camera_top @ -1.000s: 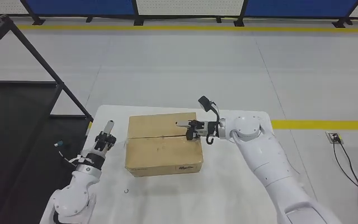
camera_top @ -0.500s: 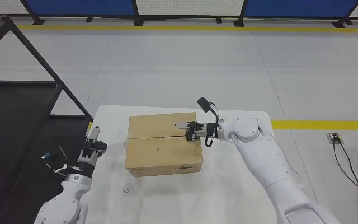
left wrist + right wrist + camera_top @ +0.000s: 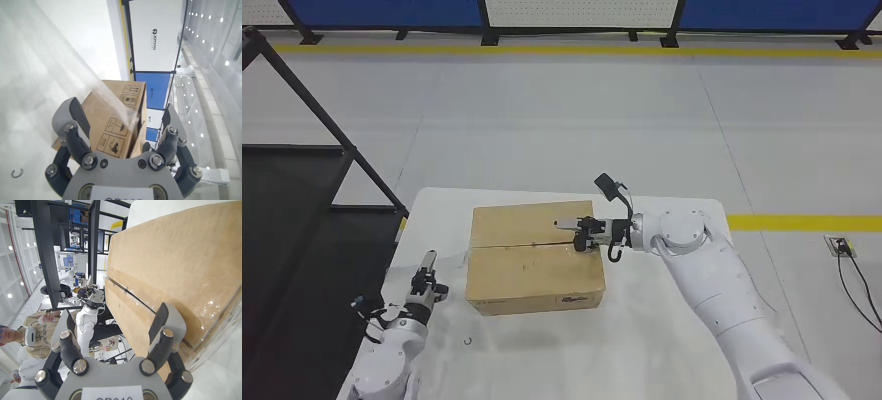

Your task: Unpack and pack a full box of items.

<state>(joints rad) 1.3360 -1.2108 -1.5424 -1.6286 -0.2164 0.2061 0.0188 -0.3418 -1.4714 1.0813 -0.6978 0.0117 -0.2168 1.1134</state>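
L gripper (image 3: pixel 427 277) sits at the left-front part of the table (image 3: pixel 642 340), near the box (image 3: pixel 532 262) but not touching it; fingers apart, nothing held, aimed at the box's short end face. Small C-ring (image 3: pixel 469 345) lies on the table nr the front. Box is mid-table, top up; long axis runs left-right, slightly skewed, w/ centre seam (image 3: pixel 532 243) along it. Flaps (image 3: pixel 527 222) shut, glossy tape (image 3: pixel 189 306) over the seam's right end. So prob. v. early: nothing unpacked; opening, emptying & repacking all left. R gripper (image 3: pixel 577 228) is at the box's right top edge on the seam, fingers apart, gripping nothing; contact w/ lid unclear.
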